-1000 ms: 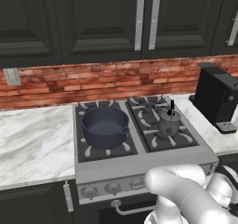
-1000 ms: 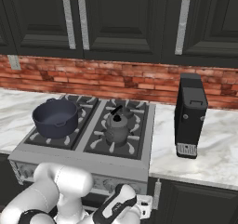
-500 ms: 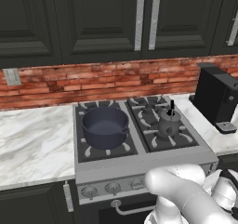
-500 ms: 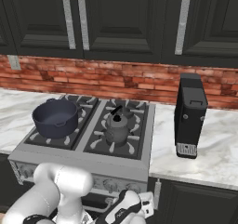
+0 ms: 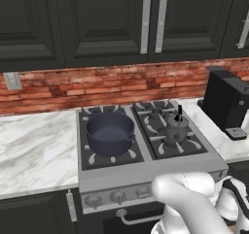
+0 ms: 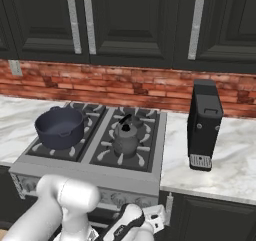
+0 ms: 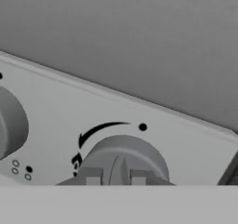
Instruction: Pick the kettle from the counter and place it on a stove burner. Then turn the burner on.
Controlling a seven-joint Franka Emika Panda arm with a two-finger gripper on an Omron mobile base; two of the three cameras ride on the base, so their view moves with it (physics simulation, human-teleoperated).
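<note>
The kettle (image 5: 176,128) sits upright on the front right burner (image 5: 175,142) of the steel stove (image 5: 146,167), its black handle arching over the lid; in the right base view the kettle (image 6: 125,137) stands on the same grate, spout toward the front left. On the front left burner rests a dark-blue pot (image 5: 110,132), well apart from the kettle. The marble counter (image 5: 34,150) runs on both sides of the stove, and a black coffee machine (image 6: 203,124) stands on it to the right, near the brick wall (image 5: 97,85). Dark cabinets (image 5: 112,24) hang above. The white arm bends down in front of the stove, its hand low at the control panel below the kettle's side. In the hand view the gripper (image 7: 115,177) is right at a round grey knob (image 7: 122,155) on the panel, its two tips close together at the knob's front ridge; the jaws are pressed nearly together, pinching the knob. A curved arrow mark arcs above the knob, and part of a second knob (image 7: 10,123) shows at the left edge.
</note>
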